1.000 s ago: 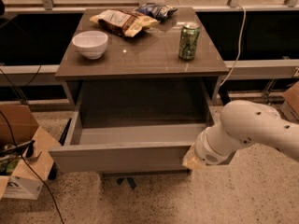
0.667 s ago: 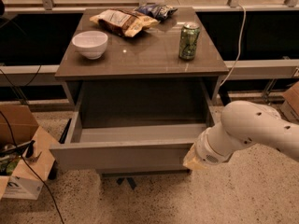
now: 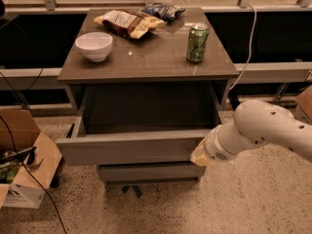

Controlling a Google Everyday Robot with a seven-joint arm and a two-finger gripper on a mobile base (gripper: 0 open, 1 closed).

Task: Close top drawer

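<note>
Cardboard box (image 3: 23, 177) on the floor, far left. White bowl (image 3: 94, 46), chip bag (image 3: 127, 23) and green can (image 3: 197, 43) stand on the brown cabinet top (image 3: 146, 60). Top drawer (image 3: 129, 149) is pulled well out, its grey inside exposed. My gripper (image 3: 199, 156) sits at the right end of the drawer's front; clenched or released, cannot tell.

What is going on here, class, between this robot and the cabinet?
A white robot arm reaches in from the right, with its claw at the right end of the wide grey top drawer. The drawer is pulled far out of the brown-topped cabinet and is not yet closed. A white bowl, a green drink can and a yellow snack bag sit on top.
</note>
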